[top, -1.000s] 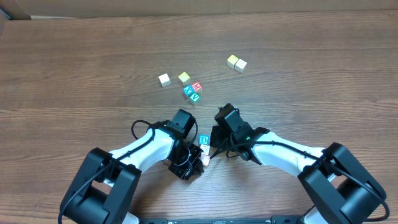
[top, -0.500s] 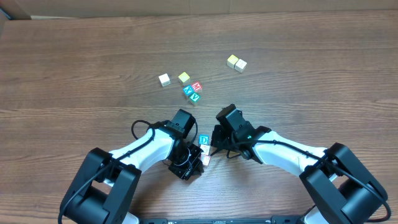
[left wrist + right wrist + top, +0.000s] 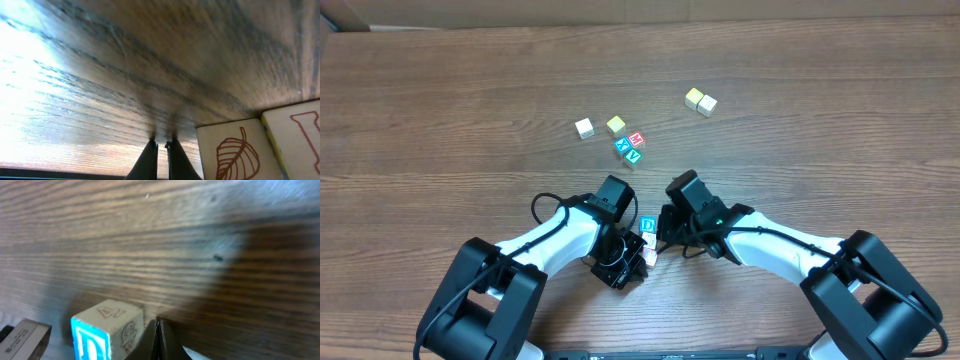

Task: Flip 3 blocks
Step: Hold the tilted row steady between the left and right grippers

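The blue-faced D block point(image 3: 647, 225) point(image 3: 107, 327) rests on the table between the two arms. My right gripper point(image 3: 661, 238) point(image 3: 158, 325) is shut and holds nothing, its tips on the table right beside this block's right side. A whitish block point(image 3: 650, 257) lies just below the D block. In the left wrist view it shows a red leaf drawing point(image 3: 235, 150), and beside it is a block face with a red outlined letter point(image 3: 295, 135). My left gripper point(image 3: 640, 252) point(image 3: 161, 149) is shut and empty, its tips down at the table just left of the leaf block.
Farther back lie a white cube point(image 3: 584, 128), a yellow-topped cube point(image 3: 616, 124), a red M cube point(image 3: 637, 138), a blue X cube point(image 3: 623, 146) and a green V cube point(image 3: 634, 155). Two pale yellow cubes point(image 3: 700, 100) sit at the back right.
The right arm has wobbled very slightly sideways and back. The blocks and the left arm have stayed put.
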Robot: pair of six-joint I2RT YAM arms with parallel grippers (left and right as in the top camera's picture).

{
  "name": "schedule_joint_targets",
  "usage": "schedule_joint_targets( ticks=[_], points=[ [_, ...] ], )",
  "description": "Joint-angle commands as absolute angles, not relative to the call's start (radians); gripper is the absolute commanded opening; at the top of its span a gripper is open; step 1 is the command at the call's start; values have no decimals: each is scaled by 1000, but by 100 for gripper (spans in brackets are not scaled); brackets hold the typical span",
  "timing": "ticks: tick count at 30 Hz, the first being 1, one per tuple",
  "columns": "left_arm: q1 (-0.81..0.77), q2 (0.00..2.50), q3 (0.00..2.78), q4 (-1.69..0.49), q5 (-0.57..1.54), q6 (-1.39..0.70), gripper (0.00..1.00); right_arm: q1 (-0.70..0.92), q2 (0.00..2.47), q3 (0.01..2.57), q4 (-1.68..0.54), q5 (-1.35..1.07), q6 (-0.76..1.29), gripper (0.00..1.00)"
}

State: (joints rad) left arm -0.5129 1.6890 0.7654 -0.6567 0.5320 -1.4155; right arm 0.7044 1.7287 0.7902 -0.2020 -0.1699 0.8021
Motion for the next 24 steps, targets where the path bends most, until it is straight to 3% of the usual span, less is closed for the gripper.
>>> schedule_joint_targets(
  ticks=[1, 24],
  points=[
    [-525, 1726, 737, -654, 491, -1436, 4, 718, 1760, 754, -221, -179, 812, 4],
    [-525, 1726, 737, -654, 491, -1436, 4, 731, 1760, 754, -183, -196, 789, 4]
  ],
)
